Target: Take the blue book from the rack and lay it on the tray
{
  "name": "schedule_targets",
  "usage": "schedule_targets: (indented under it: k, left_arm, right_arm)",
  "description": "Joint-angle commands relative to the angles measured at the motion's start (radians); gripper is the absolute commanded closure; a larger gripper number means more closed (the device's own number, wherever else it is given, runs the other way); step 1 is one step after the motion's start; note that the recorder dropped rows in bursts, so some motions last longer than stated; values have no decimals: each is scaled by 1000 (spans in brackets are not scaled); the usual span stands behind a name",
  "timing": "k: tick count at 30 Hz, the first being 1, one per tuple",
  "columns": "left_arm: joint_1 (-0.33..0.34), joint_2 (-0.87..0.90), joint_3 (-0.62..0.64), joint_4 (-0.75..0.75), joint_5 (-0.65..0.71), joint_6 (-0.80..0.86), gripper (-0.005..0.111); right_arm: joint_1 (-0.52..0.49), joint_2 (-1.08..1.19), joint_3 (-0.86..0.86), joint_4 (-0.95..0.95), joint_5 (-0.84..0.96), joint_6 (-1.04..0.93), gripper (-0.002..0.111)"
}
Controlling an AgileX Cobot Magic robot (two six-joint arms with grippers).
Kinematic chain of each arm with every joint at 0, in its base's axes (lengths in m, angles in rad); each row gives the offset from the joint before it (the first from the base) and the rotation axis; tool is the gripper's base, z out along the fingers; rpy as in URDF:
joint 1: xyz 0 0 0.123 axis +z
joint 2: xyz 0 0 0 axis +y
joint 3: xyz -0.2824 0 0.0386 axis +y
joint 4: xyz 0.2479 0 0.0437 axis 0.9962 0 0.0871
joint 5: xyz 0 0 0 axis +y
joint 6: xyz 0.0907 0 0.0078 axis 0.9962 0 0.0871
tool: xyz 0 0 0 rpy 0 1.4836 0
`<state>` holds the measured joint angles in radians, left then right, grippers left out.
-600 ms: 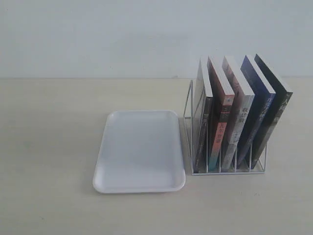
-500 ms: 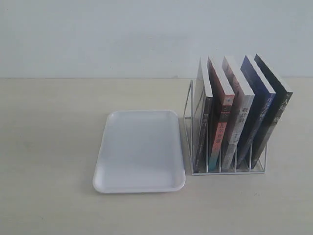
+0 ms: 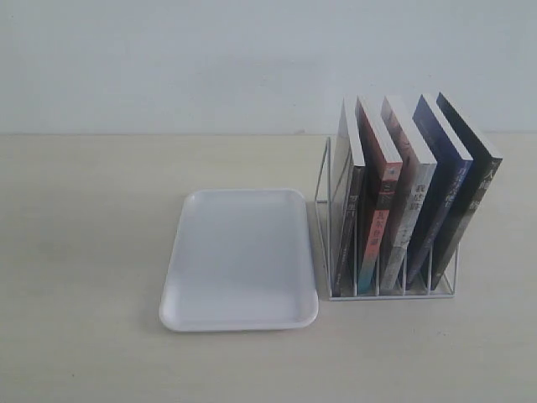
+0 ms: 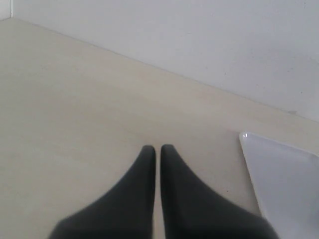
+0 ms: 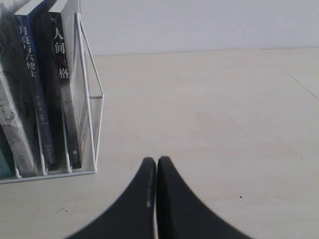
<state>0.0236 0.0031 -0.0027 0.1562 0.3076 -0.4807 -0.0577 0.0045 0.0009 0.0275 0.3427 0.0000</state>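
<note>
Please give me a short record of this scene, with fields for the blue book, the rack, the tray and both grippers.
blue book: upright in the rack, between a white-spined book and a black book
rack: on the table, close beside the tray, holding five books
tray: flat on the table, nothing in it
left gripper: shut, holding nothing, near a tray corner
right gripper: shut, holding nothing, near the rack

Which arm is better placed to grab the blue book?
Right. The blue book and rack sit just ahead of the right gripper, on that arm's side. The left gripper sees only table and the tray corner.
</note>
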Motion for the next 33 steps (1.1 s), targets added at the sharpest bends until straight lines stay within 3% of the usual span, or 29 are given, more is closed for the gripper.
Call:
schedule_targets:
  k: [1, 15, 19, 26, 33]
  left_arm:
    - [2, -3, 3, 0, -12, 4, 103]
    - [2, -3, 3, 0, -12, 4, 103]
    - [2, -3, 3, 0, -12, 4, 103]
    - [2, -3, 3, 0, -12, 4, 103]
    - [2, -3, 3, 0, -12, 4, 103]
  right_arm:
    - [-3, -5, -1, -2, -4, 0, 108]
    - [-3, -5, -1, -14, -36, 0, 108]
    - [-3, -5, -1, -14, -155, 0, 108]
    - [-3, -5, -1, -14, -516, 0, 108]
    - [-3, -5, -1, -14, -622, 0, 108]
